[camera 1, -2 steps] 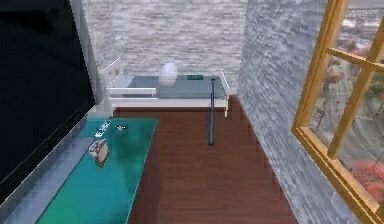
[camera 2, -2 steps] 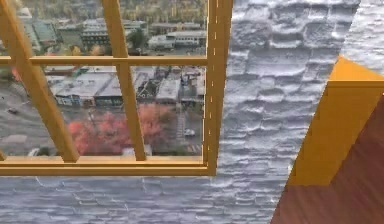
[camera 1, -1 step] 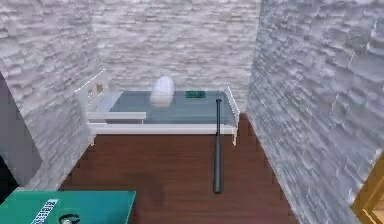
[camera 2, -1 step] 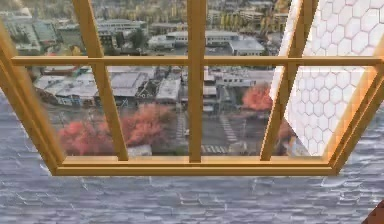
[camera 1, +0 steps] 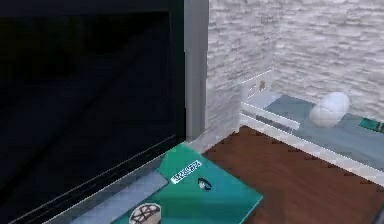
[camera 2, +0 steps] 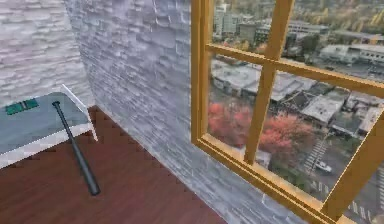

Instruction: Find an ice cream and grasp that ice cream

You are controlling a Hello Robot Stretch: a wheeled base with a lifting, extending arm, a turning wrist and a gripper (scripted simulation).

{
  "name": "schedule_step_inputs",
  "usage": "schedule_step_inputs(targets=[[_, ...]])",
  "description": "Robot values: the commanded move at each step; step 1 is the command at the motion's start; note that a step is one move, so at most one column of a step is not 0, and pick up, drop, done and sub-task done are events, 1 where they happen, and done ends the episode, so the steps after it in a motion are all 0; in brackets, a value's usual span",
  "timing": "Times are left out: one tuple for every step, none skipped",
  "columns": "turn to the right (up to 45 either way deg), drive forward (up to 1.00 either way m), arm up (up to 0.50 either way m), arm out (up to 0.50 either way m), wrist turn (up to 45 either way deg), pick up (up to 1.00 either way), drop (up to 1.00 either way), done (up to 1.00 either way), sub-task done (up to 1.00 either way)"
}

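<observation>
A large black screen stands close at the forward view's left. In front of it lies a teal flat object with a white label and small round marks on it. Nothing shaped like an ice cream can be made out.
A bed with a white pillow and a small green item stands by the grey brick wall. In the arm side view a dark bat leans from the bed to the brown wood floor. A wood-framed window shows a city.
</observation>
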Motion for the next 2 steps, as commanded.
schedule_step_inputs(targets=[[-45.0,0.0,0.0,0.0,0.0,0.0,0.0,0.0,0.0],[-45.0,0.0,0.0,0.0,0.0,0.0,0.0,0.0,0.0]])
